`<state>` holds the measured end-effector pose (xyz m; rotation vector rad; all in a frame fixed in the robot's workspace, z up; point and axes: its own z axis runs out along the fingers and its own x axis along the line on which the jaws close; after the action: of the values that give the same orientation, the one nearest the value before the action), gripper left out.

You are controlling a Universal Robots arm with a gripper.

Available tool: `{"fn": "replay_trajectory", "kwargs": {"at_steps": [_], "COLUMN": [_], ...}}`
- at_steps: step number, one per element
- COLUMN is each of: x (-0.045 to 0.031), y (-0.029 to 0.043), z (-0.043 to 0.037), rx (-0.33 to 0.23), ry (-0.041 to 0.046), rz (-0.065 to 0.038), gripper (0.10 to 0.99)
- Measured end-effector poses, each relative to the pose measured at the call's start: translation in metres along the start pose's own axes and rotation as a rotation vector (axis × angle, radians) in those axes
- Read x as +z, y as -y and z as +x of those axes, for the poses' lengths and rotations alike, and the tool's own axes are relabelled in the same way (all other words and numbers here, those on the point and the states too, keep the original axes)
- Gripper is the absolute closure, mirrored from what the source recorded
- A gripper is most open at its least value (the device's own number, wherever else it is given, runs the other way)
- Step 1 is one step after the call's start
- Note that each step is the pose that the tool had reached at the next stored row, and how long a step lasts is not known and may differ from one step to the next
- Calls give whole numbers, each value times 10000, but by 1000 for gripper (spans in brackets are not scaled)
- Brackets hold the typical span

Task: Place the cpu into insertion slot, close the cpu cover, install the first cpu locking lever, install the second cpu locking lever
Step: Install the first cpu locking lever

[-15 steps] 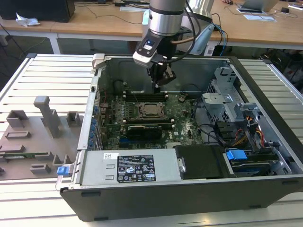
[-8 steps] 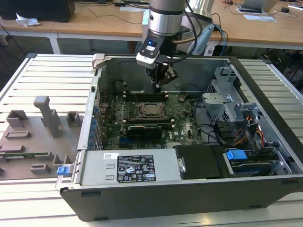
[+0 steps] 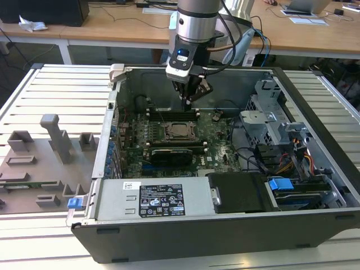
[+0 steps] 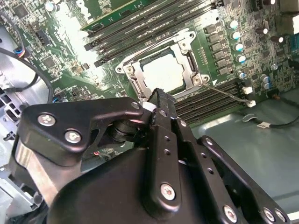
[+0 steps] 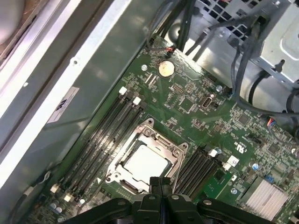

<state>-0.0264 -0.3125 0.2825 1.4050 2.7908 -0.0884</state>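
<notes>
Currently the pincer (image 5: 160,185) is seen w/ fingers pressed together and nothing held, hanging over the motherboard (image 5: 196,102) inside the PC case (image 3: 197,236), just beside the insertion slot (image 5: 117,175). The cpu (image 5: 145,163) is seated flat in that slot, w/ the cpu cover (image 5: 161,142) laid down around it. Memory slots (image 5: 105,135) are seen on both sides.

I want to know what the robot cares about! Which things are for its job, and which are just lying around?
For the job: silvery square cpu chip; silvery metal frame cover; thin metal locking lever; black robot hand.
Just lying about: long black memory slots; round silver coin battery; grey plastic holders on the table; long black expansion card.
</notes>
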Motion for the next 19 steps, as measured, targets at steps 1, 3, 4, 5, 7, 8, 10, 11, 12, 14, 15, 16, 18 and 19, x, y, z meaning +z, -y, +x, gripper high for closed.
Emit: {"fn": "replay_trajectory", "kwargs": {"at_steps": [1, 3, 4, 5, 7, 8, 10, 11, 12, 14, 15, 16, 18, 19], "x": [0, 0, 0, 0, 0, 0, 0, 0, 0, 0, 0, 0, 0, 0], "y": [0, 0, 0, 0, 0, 0, 0, 0, 0, 0, 0, 0, 0, 0], "z": [0, 0, 0, 0, 0, 0, 0, 0, 0, 0, 0, 0, 0, 0], "rx": [-86, -364, -460, -549, -745, -870, -1119, -1275, -1437, -1626, -1725, -1825, -2238, -2375], "ry": [4, 16, 20, 25, 33, 38, 49, 56, 62, 71, 75, 80, 98, 104], "rz": [-3, -14, -18, -21, -29, -35, -44, -50, -57, -65, -68, -72, -88, -94], "gripper": [980, 980, 980, 980, 980, 980, 980, 980, 980, 980, 980, 980, 980, 980]}}
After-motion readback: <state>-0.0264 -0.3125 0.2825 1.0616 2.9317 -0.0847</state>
